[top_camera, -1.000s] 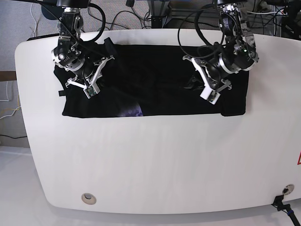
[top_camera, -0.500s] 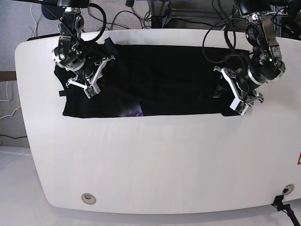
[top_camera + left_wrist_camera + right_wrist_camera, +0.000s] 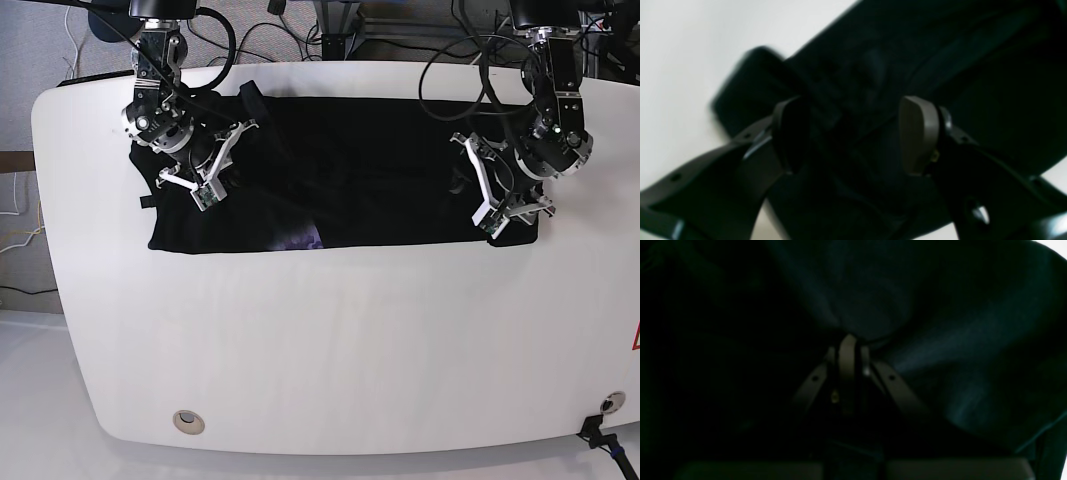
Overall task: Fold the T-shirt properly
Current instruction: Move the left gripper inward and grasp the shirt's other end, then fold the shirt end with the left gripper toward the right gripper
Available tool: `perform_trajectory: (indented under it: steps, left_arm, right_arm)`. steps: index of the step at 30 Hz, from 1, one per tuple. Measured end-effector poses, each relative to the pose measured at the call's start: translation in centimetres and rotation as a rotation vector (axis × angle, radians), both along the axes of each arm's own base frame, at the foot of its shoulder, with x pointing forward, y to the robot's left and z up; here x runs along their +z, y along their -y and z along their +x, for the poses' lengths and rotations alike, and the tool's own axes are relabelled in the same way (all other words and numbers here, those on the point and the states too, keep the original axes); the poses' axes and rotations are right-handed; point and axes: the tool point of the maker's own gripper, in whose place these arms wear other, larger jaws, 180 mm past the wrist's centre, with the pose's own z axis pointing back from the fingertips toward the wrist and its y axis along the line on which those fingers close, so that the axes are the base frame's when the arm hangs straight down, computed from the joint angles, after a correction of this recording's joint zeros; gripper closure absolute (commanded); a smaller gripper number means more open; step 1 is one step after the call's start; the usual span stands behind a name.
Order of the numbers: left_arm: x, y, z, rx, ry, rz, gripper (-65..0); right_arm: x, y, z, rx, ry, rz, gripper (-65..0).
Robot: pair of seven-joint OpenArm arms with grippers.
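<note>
Base view high, facing down over the whole table (image 3: 330, 340); both wrist views close above the T-shirt (image 3: 350, 170).

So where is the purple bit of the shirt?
In the base view the purple patch peeks out at the near edge of the shirt, left of middle, on the table, closer to the right gripper.

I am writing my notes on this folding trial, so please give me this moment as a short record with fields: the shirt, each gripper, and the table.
shirt: black T-shirt lying as a long band across the far half of the table, a bit of purple print showing at its near edge
left gripper: jaws open, standing over one end of the cloth
right gripper: jaws shut on a pinch of the T-shirt
table: white
</note>
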Motion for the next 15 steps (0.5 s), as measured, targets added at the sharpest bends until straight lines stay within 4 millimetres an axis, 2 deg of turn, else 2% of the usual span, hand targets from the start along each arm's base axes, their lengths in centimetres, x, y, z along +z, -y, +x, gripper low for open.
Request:
perform_trajectory:
  steps: [4,8,12,15]
  left_arm:
    - [-0.6,-1.1,0.2,0.071,-0.01,0.079,-40.1]
    - [-1.7,-1.1,-1.0,0.059,-0.041,0.123,-40.0]
    - [-1.6,-3.1,-0.7,0.115,-0.033,0.209,-40.0]
    - [-1.9,-2.8,-1.1,0.112,-0.041,0.197,-40.0]
  right_arm:
    - [0.0,0.0,0.0,0.0,-0.001,0.0,0.0]
    - [0.0,0.0,0.0,0.0,-0.001,-0.001,0.0]
    - [0.0,0.0,0.0,-0.001,-0.002,-0.001,0.0]
    - [0.0,0.0,0.0,0.0,-0.001,0.0,0.0]
